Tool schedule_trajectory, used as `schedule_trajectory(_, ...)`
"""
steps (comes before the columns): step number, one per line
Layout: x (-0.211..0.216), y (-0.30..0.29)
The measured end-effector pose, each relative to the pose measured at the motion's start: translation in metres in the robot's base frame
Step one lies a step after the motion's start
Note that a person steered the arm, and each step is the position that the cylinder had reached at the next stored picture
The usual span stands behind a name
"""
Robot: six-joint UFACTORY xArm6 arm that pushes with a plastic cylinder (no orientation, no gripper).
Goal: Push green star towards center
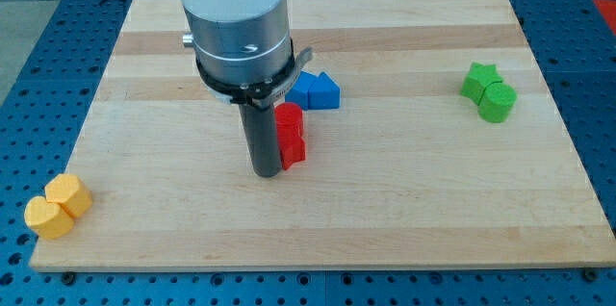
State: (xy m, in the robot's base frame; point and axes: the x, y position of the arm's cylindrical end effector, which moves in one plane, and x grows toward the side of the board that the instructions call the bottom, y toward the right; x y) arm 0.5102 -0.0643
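The green star (479,80) lies near the view's right edge of the wooden board (404,200), touching a green round block (498,103) just below and right of it. My tip (267,173) rests on the board near the middle, far to the left of the green star. It stands right beside a red block (290,134), touching or nearly touching its left side.
Two blue blocks (316,90), a cube and a triangle, lie just above the red block, partly behind the arm. Two yellow blocks, a hexagon (69,193) and a heart (47,217), sit at the board's bottom left corner.
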Motion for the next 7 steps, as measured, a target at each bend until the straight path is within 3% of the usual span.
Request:
schedule_trajectory(2, -0.013, 0.000)
schedule_trajectory(3, 0.015, 0.022)
schedule_trajectory(5, 0.018, 0.170)
schedule_trajectory(7, -0.061, 0.333)
